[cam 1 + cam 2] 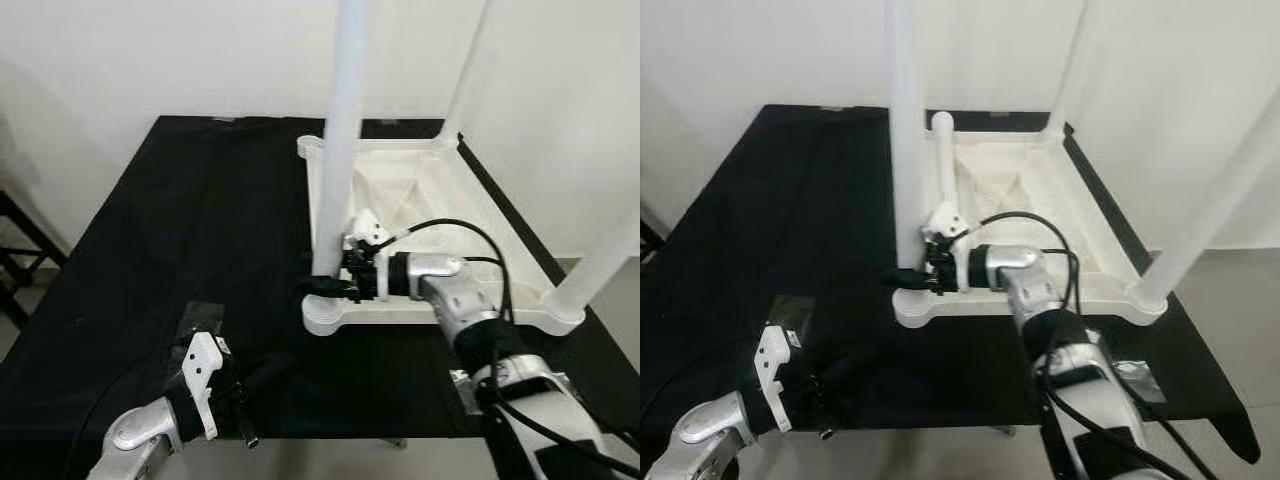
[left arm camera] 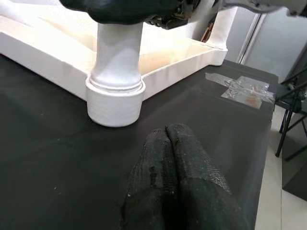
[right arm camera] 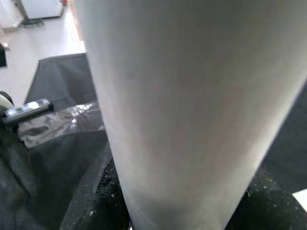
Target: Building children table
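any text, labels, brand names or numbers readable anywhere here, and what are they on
None: no words, numbers or brand marks can be read in these pictures.
The white table top, lying upside down, and its white legs are plain.
The clear tape patch on the black cloth has a reddish smudge, too blurred to read as text.
The left gripper and right gripper show no legible marking.

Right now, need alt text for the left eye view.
The right gripper clamps the near white plastic table leg just above its socket in the upturned white tabletop, which lies on a black cloth-covered table. The left gripper rests shut on the cloth.
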{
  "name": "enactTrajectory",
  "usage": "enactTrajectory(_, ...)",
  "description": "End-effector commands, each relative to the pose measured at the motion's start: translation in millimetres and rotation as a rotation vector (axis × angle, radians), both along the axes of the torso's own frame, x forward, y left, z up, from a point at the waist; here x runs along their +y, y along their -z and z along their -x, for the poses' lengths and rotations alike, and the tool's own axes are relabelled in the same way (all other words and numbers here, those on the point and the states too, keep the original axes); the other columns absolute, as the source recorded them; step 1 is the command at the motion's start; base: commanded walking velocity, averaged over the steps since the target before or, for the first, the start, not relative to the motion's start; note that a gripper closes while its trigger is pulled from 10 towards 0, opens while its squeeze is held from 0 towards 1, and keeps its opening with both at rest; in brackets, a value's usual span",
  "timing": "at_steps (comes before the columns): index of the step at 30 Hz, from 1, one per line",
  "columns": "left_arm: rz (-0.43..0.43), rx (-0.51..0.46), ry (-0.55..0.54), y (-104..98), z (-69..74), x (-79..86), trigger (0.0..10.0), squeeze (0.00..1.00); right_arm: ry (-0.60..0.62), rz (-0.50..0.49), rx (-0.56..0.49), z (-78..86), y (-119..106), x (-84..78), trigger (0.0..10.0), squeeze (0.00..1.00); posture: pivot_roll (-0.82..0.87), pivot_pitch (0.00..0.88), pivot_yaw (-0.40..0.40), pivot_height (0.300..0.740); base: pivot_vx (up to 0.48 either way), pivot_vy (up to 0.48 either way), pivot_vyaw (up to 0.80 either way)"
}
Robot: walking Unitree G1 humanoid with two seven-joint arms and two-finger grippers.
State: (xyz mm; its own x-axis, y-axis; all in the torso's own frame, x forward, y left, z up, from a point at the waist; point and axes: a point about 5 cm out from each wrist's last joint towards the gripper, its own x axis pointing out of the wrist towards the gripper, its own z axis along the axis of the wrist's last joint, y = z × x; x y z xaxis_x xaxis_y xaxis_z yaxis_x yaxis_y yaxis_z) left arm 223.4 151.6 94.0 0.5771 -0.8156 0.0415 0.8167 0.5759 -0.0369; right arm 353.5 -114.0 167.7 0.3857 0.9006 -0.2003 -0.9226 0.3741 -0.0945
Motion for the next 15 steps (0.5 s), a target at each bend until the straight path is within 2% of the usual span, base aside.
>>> enactTrajectory(1, -0.001, 0.024, 0.002, 3.2, 2.4, 3.0, 10.0, 0.0, 0.175, 0.037, 0.006, -2.6, 6.2, -15.7, 0.0, 0.0, 0.01, 0.065, -0.052, 0.74, 0.0, 0.0, 0.0)
enactTrajectory(2, 0.0, 0.026, 0.002, 3.1, 2.3, 3.6, 10.0, 0.0, 0.32, 0.039, 0.038, -0.7, 18.0, -14.0, 0.0, 0.0, 0.01, 0.067, -0.05, 0.74, 0.0, 0.0, 0.0)
enactTrajectory(3, 0.0, 0.028, 0.003, 3.2, 2.0, 4.5, 10.0, 0.0, 0.591, 0.013, 0.066, -1.8, 31.3, -13.9, 0.0, 0.0, 0.0, 0.071, -0.045, 0.74, 0.0, 0.0, 0.0)
enactTrajectory(4, 0.0, 0.028, 0.003, 3.2, 2.0, 4.5, 10.0, 0.0, 0.591, 0.013, 0.066, -1.8, 31.3, -13.9, 0.0, 0.0, 0.0, 0.071, -0.045, 0.74, 0.0, 0.0, 0.0)
enactTrajectory(5, 0.001, 0.03, 0.004, 3.2, 1.7, 5.0, 10.0, 0.0, 0.861, 0.01, 0.099, 3.6, 45.7, -16.5, 0.0, 0.0, 0.0, 0.072, -0.042, 0.74, 0.0, 0.0, 0.0)
enactTrajectory(6, 0.001, 0.03, 0.004, 3.2, 1.7, 5.0, 10.0, 0.0, 0.861, 0.01, 0.099, 3.6, 45.7, -16.5, 0.0, 0.0, 0.0, 0.072, -0.042, 0.74, 0.0, 0.0, 0.0)
enactTrajectory(7, -0.001, 0.032, 0.007, 3.0, 1.3, 5.0, 10.0, 0.0, 0.841, 0.018, 0.136, 23.2, 60.3, 2.8, 0.0, 0.0, 0.01, 0.079, -0.032, 0.74, 0.0, 0.0, 0.0)
enactTrajectory(8, -0.003, 0.034, 0.009, 3.4, 1.0, 5.5, 10.0, 0.0, 0.765, 0.013, 0.154, 41.0, 68.2, 25.3, 0.0, 0.0, 0.0, 0.075, -0.028, 0.74, 0.0, 0.0, 0.0)
enactTrajectory(9, -0.005, 0.036, 0.011, 3.6, 0.7, 5.2, 10.0, 0.0, 0.668, 0.01, 0.153, 49.9, 69.8, 40.2, 0.0, 0.0, 0.0, 0.069, -0.022, 0.74, 0.0, 0.0, 0.0)
enactTrajectory(11, -0.005, 0.036, 0.011, 3.6, 0.7, 5.2, 10.0, 0.0, 0.668, 0.01, 0.153, 49.9, 69.8, 40.2, 0.0, 0.0, 0.0, 0.069, -0.022, 0.74, 0.0, 0.0, 0.0)
enactTrajectory(12, -0.007, 0.038, 0.013, 3.8, 0.5, 5.0, 10.0, 0.0, 0.616, 0.017, 0.142, 50.4, 69.3, 46.2, 0.0, 0.0, 0.0, 0.069, -0.022, 0.74, 0.0, 0.0, 0.0)
enactTrajectory(13, -0.007, 0.038, 0.013, 3.8, 0.5, 5.0, 10.0, 0.0, 0.616, 0.017, 0.142, 50.4, 69.3, 46.2, 0.0, 0.0, 0.0, 0.069, -0.022, 0.74, 0.0, 0.0, 0.0)
enactTrajectory(14, -0.009, 0.04, 0.015, 4.4, 0.2, 4.7, 10.0, 0.0, 0.61, 0.029, 0.121, 42.9, 66.2, 44.1, 0.0, 0.0, 0.01, 0.061, -0.04, 0.74, 0.0, 0.0, 0.0)
enactTrajectory(15, -0.009, 0.04, 0.015, 4.4, 0.2, 4.7, 10.0, 0.0, 0.61, 0.029, 0.121, 42.9, 66.2, 44.1, 0.0, 0.0, 0.01, 0.061, -0.04, 0.74, 0.0, 0.0, 0.0)
